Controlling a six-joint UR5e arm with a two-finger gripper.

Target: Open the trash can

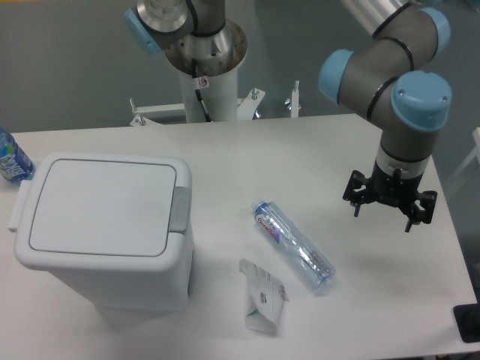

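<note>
Holding my gripper [385,210] spread, empty, far from trash can [105,229]; bottle [292,244] lying between, risking collision.

A white table [247,161] fills most of the view, its top matte and evenly lit, with soft shadows under whatever sits on it. Behind it runs a plain grey-blue wall [67,67], bare and flat. At the table's far edge a white pedestal column [208,94] rises on a bolted metal base frame [225,110]. A dark object [468,322] pokes in at the lower right corner.
</note>
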